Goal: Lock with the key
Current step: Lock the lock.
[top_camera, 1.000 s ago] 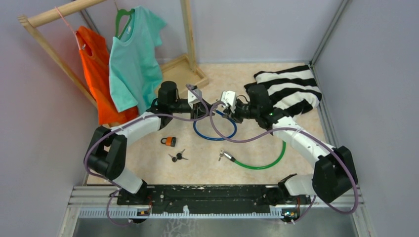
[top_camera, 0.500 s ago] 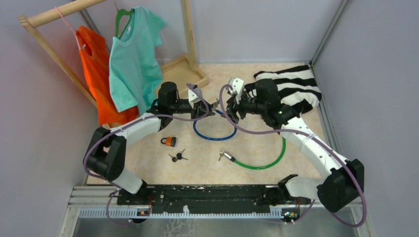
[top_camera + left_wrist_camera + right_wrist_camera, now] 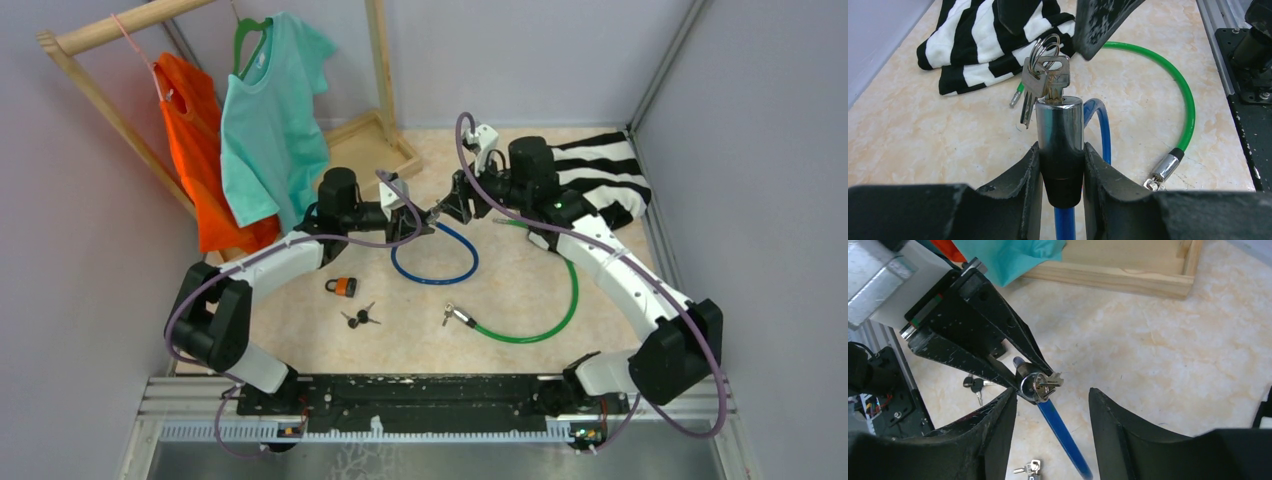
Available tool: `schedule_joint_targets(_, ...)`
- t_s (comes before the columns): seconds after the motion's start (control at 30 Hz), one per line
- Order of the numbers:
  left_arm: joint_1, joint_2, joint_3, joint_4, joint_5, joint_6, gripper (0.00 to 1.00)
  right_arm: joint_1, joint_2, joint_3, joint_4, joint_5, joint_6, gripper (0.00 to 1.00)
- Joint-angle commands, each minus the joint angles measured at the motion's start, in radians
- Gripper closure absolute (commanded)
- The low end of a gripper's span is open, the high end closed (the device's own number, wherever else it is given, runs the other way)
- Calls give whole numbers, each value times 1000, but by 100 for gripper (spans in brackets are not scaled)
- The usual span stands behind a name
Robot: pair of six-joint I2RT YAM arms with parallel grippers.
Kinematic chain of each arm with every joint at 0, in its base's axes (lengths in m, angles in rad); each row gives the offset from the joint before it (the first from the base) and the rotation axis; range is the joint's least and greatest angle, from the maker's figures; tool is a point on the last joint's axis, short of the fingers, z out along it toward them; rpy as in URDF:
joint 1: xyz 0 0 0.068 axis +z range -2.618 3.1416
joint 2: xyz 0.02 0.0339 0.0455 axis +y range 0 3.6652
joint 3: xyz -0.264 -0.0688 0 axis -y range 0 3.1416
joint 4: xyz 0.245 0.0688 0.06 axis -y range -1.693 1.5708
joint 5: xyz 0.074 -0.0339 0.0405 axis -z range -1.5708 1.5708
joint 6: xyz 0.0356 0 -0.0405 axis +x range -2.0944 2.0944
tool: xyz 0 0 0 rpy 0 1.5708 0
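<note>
In the overhead view the left arm (image 3: 285,252) is stretching from the lower left up to the centre with its wrist lying level. The left gripper (image 3: 1062,160) is clamping both fingers against a lock cylinder (image 3: 1059,125). The right arm (image 3: 610,275) is arching in from the lower right, and the right gripper (image 3: 452,208) is facing the left one tip to tip, jaws standing apart.

bright, even light; sharp views

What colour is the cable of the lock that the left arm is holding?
Blue. The cable shows best in the right wrist view.
</note>
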Motion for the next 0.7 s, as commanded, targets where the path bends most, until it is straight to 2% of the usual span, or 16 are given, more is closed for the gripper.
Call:
schedule_joint_targets(0.0,-15,-18,-15,-2,-7,10,100,-4,32,46,20,13,92,47)
schedule_joint_targets(0.67,-22,-24,-19,-8,-7,32,100,-4,76,48,45,-60,105,80)
